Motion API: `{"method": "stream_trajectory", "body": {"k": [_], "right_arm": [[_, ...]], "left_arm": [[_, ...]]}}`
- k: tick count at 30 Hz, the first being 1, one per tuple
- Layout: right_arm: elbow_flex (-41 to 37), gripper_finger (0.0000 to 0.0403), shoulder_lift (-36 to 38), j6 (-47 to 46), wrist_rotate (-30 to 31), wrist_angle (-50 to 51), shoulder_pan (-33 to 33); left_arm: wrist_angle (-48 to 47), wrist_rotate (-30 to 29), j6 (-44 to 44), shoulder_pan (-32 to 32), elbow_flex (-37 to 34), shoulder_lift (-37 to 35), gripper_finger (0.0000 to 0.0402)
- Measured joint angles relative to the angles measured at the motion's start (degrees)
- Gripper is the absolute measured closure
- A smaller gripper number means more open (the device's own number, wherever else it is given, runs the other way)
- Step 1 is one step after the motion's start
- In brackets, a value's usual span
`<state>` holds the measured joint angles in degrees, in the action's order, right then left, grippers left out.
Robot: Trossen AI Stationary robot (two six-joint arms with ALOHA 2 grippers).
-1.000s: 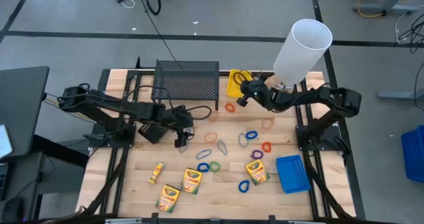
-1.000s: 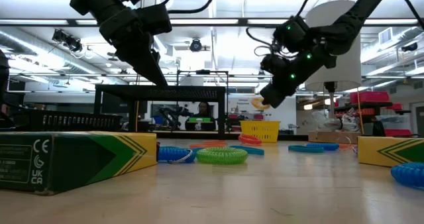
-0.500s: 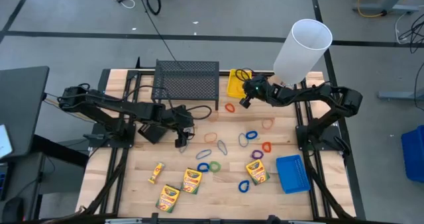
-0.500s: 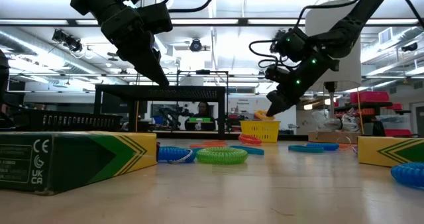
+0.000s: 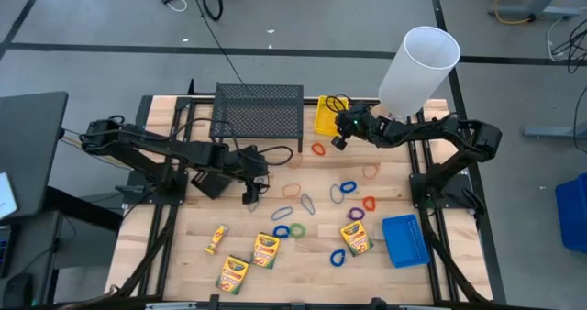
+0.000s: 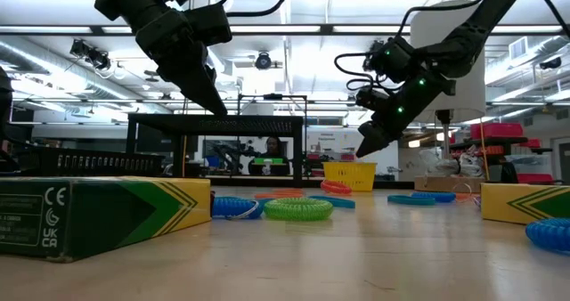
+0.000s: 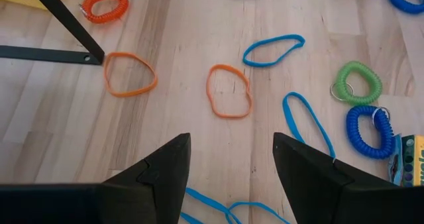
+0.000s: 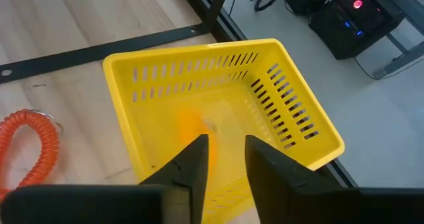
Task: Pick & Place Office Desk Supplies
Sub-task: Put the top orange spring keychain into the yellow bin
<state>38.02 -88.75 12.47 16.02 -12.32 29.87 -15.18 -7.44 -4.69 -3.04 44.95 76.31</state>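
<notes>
My right gripper (image 8: pixel 227 144) hangs open over the yellow bin (image 8: pixel 199 52), which stands at the table's far edge (image 5: pixel 326 116). An orange blur (image 8: pixel 190 124), seemingly a loop, lies inside the bin below the fingers. My left gripper (image 7: pixel 232 144) hovers open above the table's middle (image 5: pixel 249 197), over orange and blue loops, and holds nothing. Coloured loops, such as an orange coil (image 5: pixel 318 149) and a blue coil (image 5: pixel 348 188), lie flat on the wood. Several crayon boxes (image 5: pixel 266 250) lie near the front edge. A blue bin (image 5: pixel 404 240) stands at the front right.
A black wire-mesh rack (image 5: pixel 258 116) stands at the far edge, just left of the yellow bin. A tall white cylinder (image 5: pixel 419 67) rises at the far right, behind my right arm. Bare wood shows at the table's front left.
My right gripper has tipped down and turned a little toward the yellow bin. The orange loop at its fingertips half a second ago is gone from them in the low view; the gripper has let go and the loop has dropped into the bin.
</notes>
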Motion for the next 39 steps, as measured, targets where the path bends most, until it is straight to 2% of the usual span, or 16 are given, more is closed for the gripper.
{"method": "stream_trajectory", "body": {"k": [6, 12, 20, 26, 31, 39], "right_arm": [[0.00, 0.0232, 0.01, 0.44, -0.51, -1.63, -0.04], [0.00, 0.0195, 0.00, 0.45, -8.90, -2.49, -1.12], [0.17, 0.0207, 0.01, 0.24, -13.36, -1.85, -6.87], [5.21, 0.0220, 0.00, -0.09, -13.50, 8.76, -10.18], [8.91, 0.0220, -0.27, -0.64, -13.53, 13.85, -11.50], [11.98, 0.0220, -7.40, -1.09, -15.78, 18.73, -11.45]], "left_arm": [[0.00, 0.00, 0.00, -0.01, 0.00, 0.00, 0.0181], [0.00, 0.00, 0.16, -0.01, 0.00, 0.00, 0.0181], [0.00, 0.00, 0.20, 0.01, 0.00, 0.00, 0.0181], [0.36, -0.01, 0.58, 0.00, 0.00, 0.00, 0.0181], [1.06, -0.02, 1.10, 0.00, -0.01, 0.00, 0.0181], [2.71, -0.02, 2.03, -0.01, -0.02, 0.00, 0.0181]]}}
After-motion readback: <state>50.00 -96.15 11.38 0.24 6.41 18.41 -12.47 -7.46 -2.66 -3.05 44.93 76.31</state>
